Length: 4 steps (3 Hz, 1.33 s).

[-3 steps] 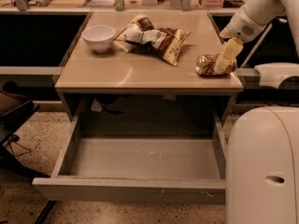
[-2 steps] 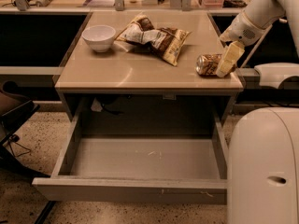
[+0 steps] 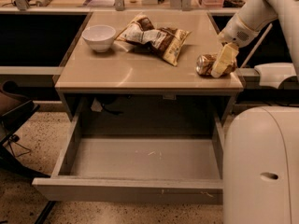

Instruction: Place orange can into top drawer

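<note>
Camera view: gripper (image 3: pixel 220 64) sits at the can (image 3: pixel 204 65) on the desk (image 3: pixel 135 71), likely for pickup; grip state unclear. Drawer (image 3: pixel 126 189) below-left stands open to receive it.

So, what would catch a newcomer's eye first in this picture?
The top drawer, pulled wide open below the table, fills the lower middle. At the table's right edge the gripper is at the orange can, which lies on its side. Snack bags and a white bowl sit further left.
</note>
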Each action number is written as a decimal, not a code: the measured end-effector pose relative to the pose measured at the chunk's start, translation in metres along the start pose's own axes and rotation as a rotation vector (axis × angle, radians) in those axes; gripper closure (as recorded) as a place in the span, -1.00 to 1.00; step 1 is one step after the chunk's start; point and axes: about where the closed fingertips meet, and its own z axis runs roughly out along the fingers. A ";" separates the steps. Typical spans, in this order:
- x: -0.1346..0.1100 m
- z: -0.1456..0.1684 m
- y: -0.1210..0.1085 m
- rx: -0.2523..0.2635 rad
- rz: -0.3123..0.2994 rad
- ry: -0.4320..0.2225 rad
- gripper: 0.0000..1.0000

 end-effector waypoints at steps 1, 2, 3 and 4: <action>0.003 0.029 0.003 -0.059 0.009 -0.012 -1.00; 0.000 0.032 -0.003 -0.041 0.010 -0.020 -1.00; 0.000 0.032 -0.003 -0.040 0.010 -0.020 -0.64; 0.000 0.032 -0.003 -0.040 0.010 -0.020 -0.18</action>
